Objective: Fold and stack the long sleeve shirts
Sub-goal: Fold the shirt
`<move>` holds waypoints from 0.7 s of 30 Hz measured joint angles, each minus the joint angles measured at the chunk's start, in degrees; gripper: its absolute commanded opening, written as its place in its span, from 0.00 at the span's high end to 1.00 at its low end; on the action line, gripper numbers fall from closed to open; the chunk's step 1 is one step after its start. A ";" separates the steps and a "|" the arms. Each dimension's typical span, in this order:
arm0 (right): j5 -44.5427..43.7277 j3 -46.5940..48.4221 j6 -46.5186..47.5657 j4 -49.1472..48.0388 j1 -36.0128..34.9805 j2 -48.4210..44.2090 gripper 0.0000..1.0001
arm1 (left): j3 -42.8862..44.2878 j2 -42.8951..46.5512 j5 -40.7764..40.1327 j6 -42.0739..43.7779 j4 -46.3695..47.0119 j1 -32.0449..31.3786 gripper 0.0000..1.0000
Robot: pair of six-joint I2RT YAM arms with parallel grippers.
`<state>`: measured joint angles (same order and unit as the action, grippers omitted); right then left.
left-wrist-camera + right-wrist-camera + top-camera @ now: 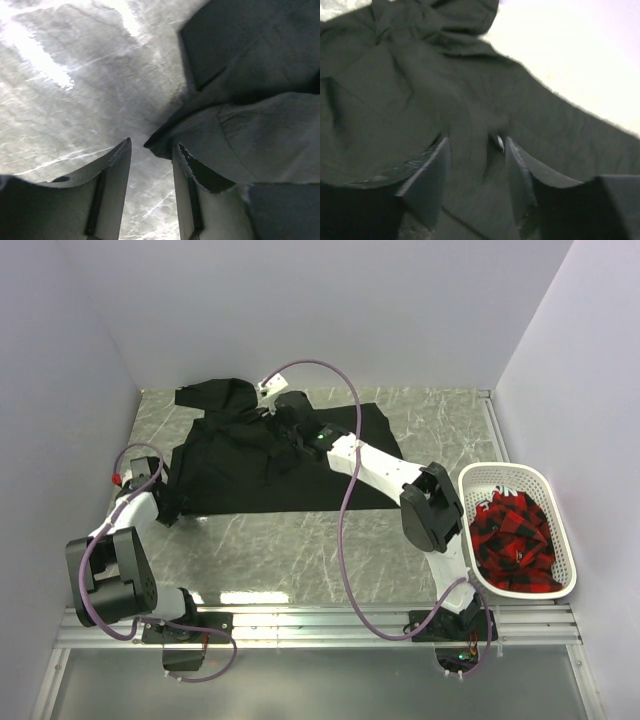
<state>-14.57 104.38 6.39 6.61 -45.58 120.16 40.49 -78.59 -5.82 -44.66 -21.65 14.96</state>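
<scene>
Black shirt (250, 465) spread out, right hand (476, 142) parted above — left hand (151, 145) alongside

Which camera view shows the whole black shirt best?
Top external: the black shirt shows nearly its full outline there. The left wrist view shows only an edge of it, the right wrist view only blurred folds.

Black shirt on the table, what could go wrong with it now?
1. A ridge of the black shirt sits between the open right jaws; pulling away might drag it and wrinkle it.
2. Only the shirt's corner reaches the open left jaws, so closing may miss it.
3. The purple cable hangs over the shirt and could snag it.
</scene>
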 measured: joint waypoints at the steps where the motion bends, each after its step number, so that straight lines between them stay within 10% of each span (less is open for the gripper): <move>1: -0.11 -0.31 -1.20 0.76 0.13 -0.20 0.42 | 0.00 0.00 0.33 0.02 0.33 0.09 0.56; 21: 2.32 -48.00 -42.42 15.72 28.65 -37.86 0.39 | -0.11 -1.22 4.07 0.07 2.10 0.24 0.60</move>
<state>-12.25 56.38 -36.03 22.33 -16.93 82.30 40.38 -79.81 -1.76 -44.60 -19.55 15.20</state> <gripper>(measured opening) 0.609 0.406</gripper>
